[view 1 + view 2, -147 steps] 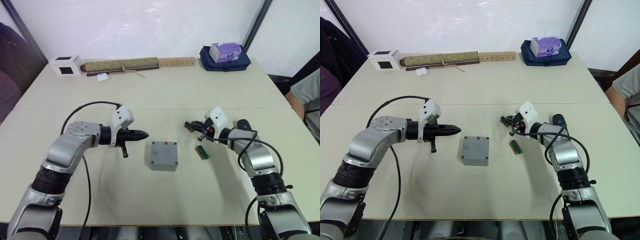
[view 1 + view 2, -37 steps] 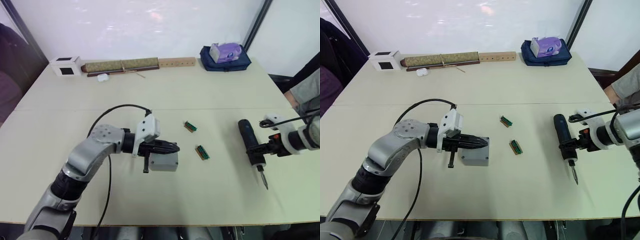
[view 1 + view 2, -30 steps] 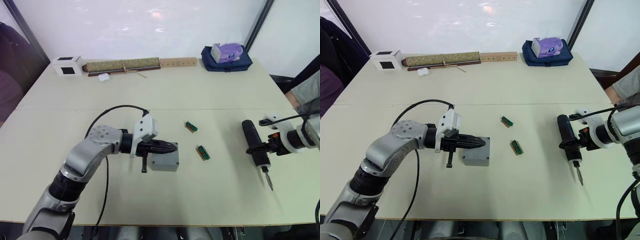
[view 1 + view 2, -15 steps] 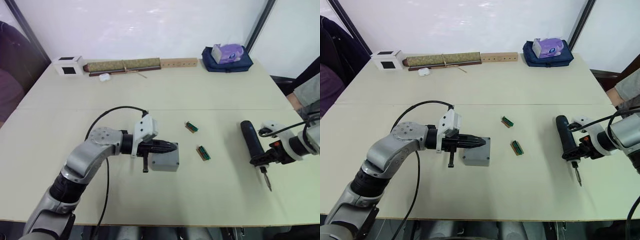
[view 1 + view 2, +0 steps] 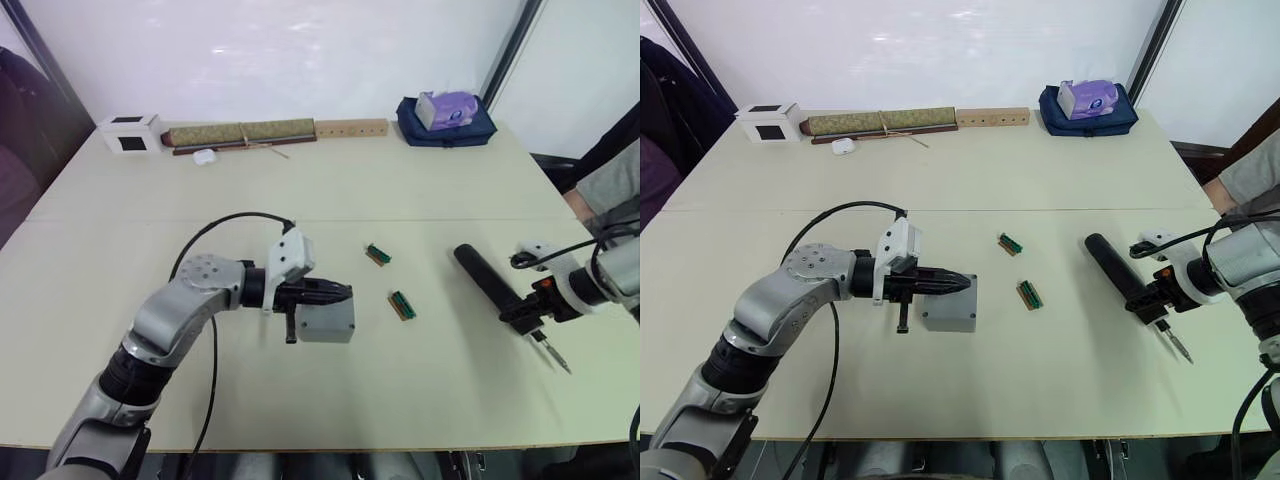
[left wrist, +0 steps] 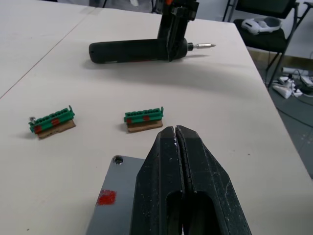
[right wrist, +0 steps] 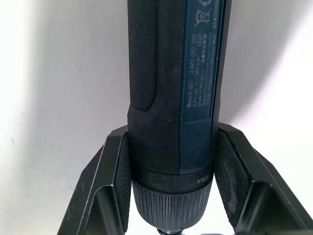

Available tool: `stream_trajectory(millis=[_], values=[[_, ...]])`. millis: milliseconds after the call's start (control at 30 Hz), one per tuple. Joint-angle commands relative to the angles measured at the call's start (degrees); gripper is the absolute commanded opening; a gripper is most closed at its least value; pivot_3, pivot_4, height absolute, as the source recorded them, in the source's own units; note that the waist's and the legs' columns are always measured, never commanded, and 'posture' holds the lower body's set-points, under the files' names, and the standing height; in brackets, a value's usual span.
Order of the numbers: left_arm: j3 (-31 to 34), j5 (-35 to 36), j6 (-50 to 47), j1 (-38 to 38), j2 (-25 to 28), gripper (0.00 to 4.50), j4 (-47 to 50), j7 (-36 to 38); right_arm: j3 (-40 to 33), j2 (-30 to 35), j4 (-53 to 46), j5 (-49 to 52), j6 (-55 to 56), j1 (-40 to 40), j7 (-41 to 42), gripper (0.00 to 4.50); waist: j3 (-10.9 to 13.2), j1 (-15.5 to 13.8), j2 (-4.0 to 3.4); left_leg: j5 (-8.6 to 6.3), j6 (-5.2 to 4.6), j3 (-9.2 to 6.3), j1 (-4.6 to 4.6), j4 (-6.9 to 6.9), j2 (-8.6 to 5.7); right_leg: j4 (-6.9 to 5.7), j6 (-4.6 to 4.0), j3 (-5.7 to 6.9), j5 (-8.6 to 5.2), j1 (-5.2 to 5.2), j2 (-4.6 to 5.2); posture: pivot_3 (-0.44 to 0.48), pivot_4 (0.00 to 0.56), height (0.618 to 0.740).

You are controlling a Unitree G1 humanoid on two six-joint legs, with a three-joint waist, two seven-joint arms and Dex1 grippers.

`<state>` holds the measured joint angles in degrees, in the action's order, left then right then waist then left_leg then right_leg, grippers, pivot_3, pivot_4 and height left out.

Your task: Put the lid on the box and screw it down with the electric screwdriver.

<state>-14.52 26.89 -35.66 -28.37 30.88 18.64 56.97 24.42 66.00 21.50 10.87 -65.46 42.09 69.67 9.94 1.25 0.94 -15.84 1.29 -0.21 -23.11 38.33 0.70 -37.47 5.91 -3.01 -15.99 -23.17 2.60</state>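
Bright, even light falls across the table point(image 5: 1060, 160), strongest from the glowing white wall point(image 5: 920, 50) behind it, which is washed out by glare. Shadows under the electric screwdriver point(image 6: 137, 50) are soft. The left gripper point(image 6: 178, 147) looms slightly blurred up close.

We are looking at a workroom or lab set up for robot trials, not a home. The wide beige counter point(image 5: 940, 180) stands against plain white walls with dark frame bars at the corners, and along its far edge lie a white cube with a black square face point(image 5: 768, 122), a long rolled mat point(image 5: 880, 122), a wooden strip with drilled holes point(image 5: 993, 116) and a blue pouch holding a pack of tissues point(image 5: 1087, 104). Small green screw holders stand loose on the surface. In the left wrist view we see office chairs point(image 6: 266, 29) and cables on the floor point(image 6: 288, 83) beyond the counter's edge, and in the eye views a seated person's sleeve point(image 5: 1250, 170) shows at the right side.
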Motion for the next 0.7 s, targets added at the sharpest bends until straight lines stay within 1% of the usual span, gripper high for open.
stream_trajectory(millis=[33, 100, 133, 167, 267, 333, 367, 467, 567, 700], values=[[3.0, 0.6, 0.3, 0.2, 0.7, 0.0, 0.4, -0.8, -7.6, -3.2, 6.9, 1.3, 3.4, 9.0, -0.8, 1.77, 0.1, 0.6, -0.18, 0.0, 0.0, 0.1, 0.01, -0.01, 0.0, 0.0, -0.01, -0.05, 0.01, -0.04, 0.02, 0.0, 0.15, 0.74], [4.0, 0.8, 0.4, 0.2, 1.3, 0.0, -0.5, -0.7, -13.1, -5.2, 9.3, 3.9, 4.1, 12.3, -2.0, 1.77, 0.3, 1.0, -0.6, 0.01, 0.01, 0.12, -0.08, 0.0, -0.03, -0.07, -0.01, -0.08, 0.02, -0.19, 0.05, 0.0, 0.15, 0.74], [4.5, 0.8, 0.4, 0.1, 1.5, 0.0, -0.9, -0.6, -16.4, -6.4, 10.7, 5.0, 4.3, 13.8, -3.7, 1.77, 0.3, 1.1, -0.66, 0.01, 0.01, 0.11, -0.17, -0.01, -0.03, -0.1, -0.01, -0.09, 0.02, -0.28, 0.05, 0.0, 0.15, 0.74], [5.1, 0.9, 0.4, -0.2, 1.9, 0.0, -1.5, -0.4, -22.3, -8.3, 10.7, 7.4, 5.3, 14.9, -6.7, 1.77, 0.3, 1.0, -0.67, 0.01, 0.01, 0.07, -0.18, -0.04, -0.03, -0.14, -0.01, -0.08, 0.02, -0.32, 0.02, 0.0, 0.15, 0.74], [6.3, 1.0, 0.4, -0.8, 3.1, 0.0, -3.1, 0.4, -39.2, -15.5, 4.1, 13.2, 10.0, 13.9, -18.3, 1.77, 0.3, 1.0, -0.67, 0.01, 0.02, -0.02, -0.29, -0.18, 0.02, -0.09, -0.04, -0.03, 0.0, -0.43, -0.07, 0.0, 0.15, 0.74], [6.6, 1.0, 0.4, -1.1, 3.9, 0.0, -4.1, 1.2, -46.7, -21.9, -4.1, 15.8, 10.2, 11.0, -26.5, 1.77, 0.3, 0.8, -0.66, 0.02, 0.03, -0.01, -0.33, -0.19, 0.03, -0.08, -0.05, -0.04, 0.0, -0.46, -0.04, 0.0, 0.15, 0.74], [6.6, 0.8, 0.3, -1.4, 4.3, 0.0, -4.6, 1.6, -48.9, -24.9, -8.7, 16.7, 9.0, 9.0, -29.8, 1.77, 0.3, 0.7, -0.67, 0.02, 0.03, -0.03, -0.34, -0.18, 0.04, -0.08, -0.05, -0.04, 0.0, -0.46, -0.01, 0.0, 0.15, 0.74], [6.3, 0.3, 0.2, -2.1, 5.6, 0.0, -5.8, 2.6, -51.7, -33.2, -21.9, 19.3, 9.0, 3.4, -37.1, 1.77, 0.2, 0.2, -0.64, 0.02, 0.04, -0.06, -0.34, -0.14, 0.06, -0.09, -0.04, -0.02, 0.0, -0.4, 0.05, 0.0, 0.15, 0.74], [6.0, 0.1, 0.0, -2.8, 6.5, 0.0, -6.5, 3.5, -52.9, -39.0, -32.3, 24.5, 8.4, 0.0, -39.8, 1.77, 0.3, -0.3, -0.71, 0.03, 0.04, -0.01, -0.34, -0.11, 0.02, -0.12, -0.03, -0.05, 0.01, -0.42, 0.11, 0.0, 0.15, 0.74], [4.9, -0.2, -1.1, -3.5, 7.3, 0.0, -6.3, 4.2, -51.4, -46.0, -43.7, 29.9, 10.3, -4.4, -43.0, 1.77, 0.3, -0.4, -0.75, 0.03, 0.05, 0.01, -0.41, -0.14, 0.0, -0.14, -0.03, -0.07, 0.01, -0.52, 0.13, 0.0, 0.15, 0.74]])
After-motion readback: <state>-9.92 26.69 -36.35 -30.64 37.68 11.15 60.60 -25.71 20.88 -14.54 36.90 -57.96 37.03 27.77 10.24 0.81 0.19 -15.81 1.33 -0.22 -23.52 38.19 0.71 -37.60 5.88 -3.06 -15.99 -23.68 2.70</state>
